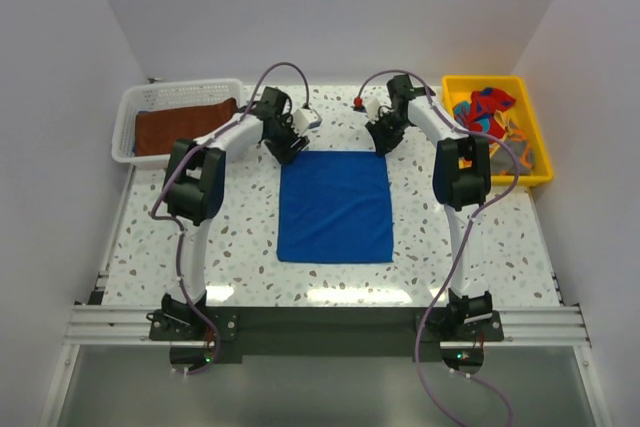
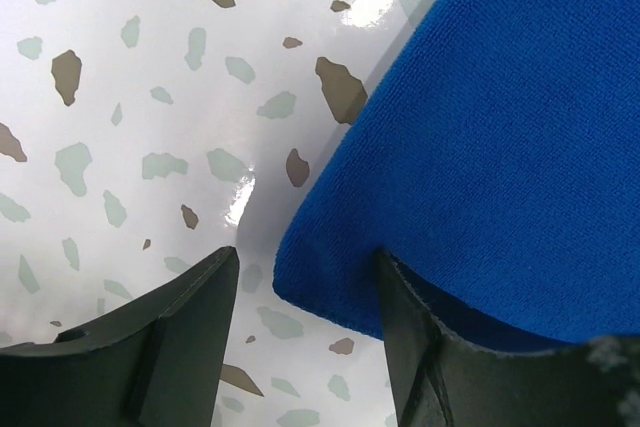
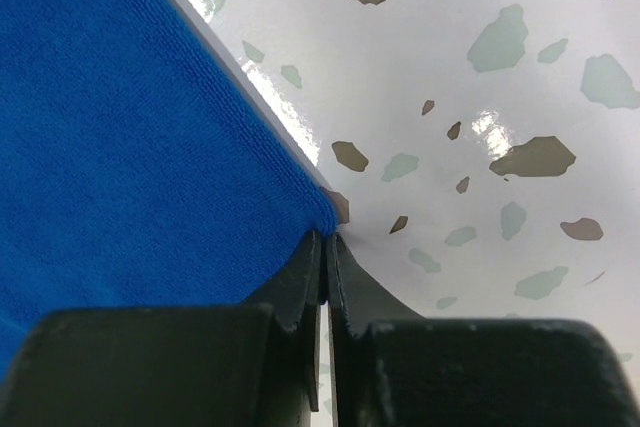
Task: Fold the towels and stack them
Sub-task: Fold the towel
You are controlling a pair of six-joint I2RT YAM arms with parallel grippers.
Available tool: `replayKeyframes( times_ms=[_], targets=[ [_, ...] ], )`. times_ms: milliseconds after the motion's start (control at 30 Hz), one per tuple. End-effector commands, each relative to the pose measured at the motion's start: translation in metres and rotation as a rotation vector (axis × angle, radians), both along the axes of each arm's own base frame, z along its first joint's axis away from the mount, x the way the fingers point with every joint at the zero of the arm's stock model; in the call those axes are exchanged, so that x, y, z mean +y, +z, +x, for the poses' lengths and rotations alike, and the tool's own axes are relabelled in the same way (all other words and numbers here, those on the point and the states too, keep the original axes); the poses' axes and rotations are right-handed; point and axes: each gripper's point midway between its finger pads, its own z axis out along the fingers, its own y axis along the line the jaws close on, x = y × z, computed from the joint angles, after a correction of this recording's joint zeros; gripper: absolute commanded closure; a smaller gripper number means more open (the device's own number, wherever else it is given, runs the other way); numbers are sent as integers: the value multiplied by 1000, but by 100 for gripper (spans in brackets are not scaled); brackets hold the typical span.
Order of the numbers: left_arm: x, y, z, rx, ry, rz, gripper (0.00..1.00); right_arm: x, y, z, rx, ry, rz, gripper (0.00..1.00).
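Right wrist: right gripper (image 3: pixel 327 239) is pinched shut on the blue towel (image 3: pixel 130 147) corner. Left gripper (image 2: pixel 306 259) is part-open, straddling its corner, holding nothing; it should close fully before both lift evenly.

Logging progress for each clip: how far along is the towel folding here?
Done: one apparently folded rust-brown towel lies in the white lattice basket. In hand: a royal blue towel lies flat, unfolded; the right gripper is shut on its far corner, the left gripper open around the other. Left: folding it, plus the crumpled red-and-blue and orange towels in the yellow plastic tray.
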Motion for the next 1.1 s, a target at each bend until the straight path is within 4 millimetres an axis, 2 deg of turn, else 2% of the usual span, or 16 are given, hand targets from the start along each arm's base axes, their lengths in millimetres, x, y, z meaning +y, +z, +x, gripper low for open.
replayKeyframes(
  times_ms=[0, 233, 400, 667, 800, 833, 900, 933, 1067],
  targets=[
    [4, 8, 16, -29, -11, -24, 39, -2, -15, -11, 58, 28, -21, 100],
    [8, 4, 19, -9, -1, -48, 44, -4, -19, -15, 70, 32, -31, 100],
    [2, -3, 18, 16, -8, -76, 48, -6, -22, -17, 76, 32, -34, 100],
    [2, -23, 10, 78, -7, -73, 62, -5, -21, -18, 75, 39, -35, 100],
    [11, -39, 5, 108, 2, -30, 79, -8, -22, -16, 66, 33, -48, 100],
    [13, -42, 5, 113, 6, -19, 88, -8, -23, -16, 66, 30, -52, 100],
    [19, -45, 6, 115, 15, -2, 97, -11, -21, -10, 44, 18, -64, 100],
    [22, -47, 6, 118, 18, 6, 100, -14, -19, -7, 29, 4, -82, 100],
    [24, -33, 15, 76, 25, -1, 100, -14, 2, 17, -71, -46, -81, 100]
  ],
)
